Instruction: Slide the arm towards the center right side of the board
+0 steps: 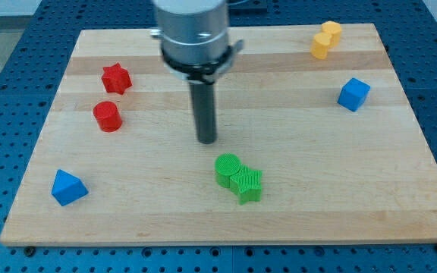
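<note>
Board (pixel 226 220): one, wooden. Rod: one, ending in my tip (pixel 207 141).

Blocks: eight in all, counted by colour and shape.

Red, two: one red star (pixel 116 78) and one red cylinder (pixel 107 116).

Green, two: one green cylinder (pixel 227 168) and one green star (pixel 247 184), touching each other.

Blue, two: one blue triangle (pixel 68 187) and one blue cube (pixel 353 94).

Yellow, two: one yellow hexagon and one yellow heart, touching each other.

By shape: two stars, two cylinders, one triangle, one cube, one hexagon, one heart.

By colour: four colours are present, all four with two blocks each.
</note>
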### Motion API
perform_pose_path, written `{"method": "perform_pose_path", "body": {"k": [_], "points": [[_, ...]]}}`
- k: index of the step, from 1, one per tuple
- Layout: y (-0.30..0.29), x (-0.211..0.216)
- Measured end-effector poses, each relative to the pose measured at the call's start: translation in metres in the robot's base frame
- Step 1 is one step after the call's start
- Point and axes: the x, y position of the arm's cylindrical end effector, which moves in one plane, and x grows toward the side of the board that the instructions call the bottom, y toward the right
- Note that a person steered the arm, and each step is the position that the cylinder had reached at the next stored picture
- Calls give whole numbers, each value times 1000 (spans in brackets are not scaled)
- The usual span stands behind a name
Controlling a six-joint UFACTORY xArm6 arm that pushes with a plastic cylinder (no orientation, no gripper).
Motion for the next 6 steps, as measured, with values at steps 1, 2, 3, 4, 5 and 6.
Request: {"method": "perform_pose_path", "body": {"k": [1,2,3,4,5,6], "points": [[52,0],[104,0],[151,-2],[194,-8],[230,-10],[259,-16]]}}
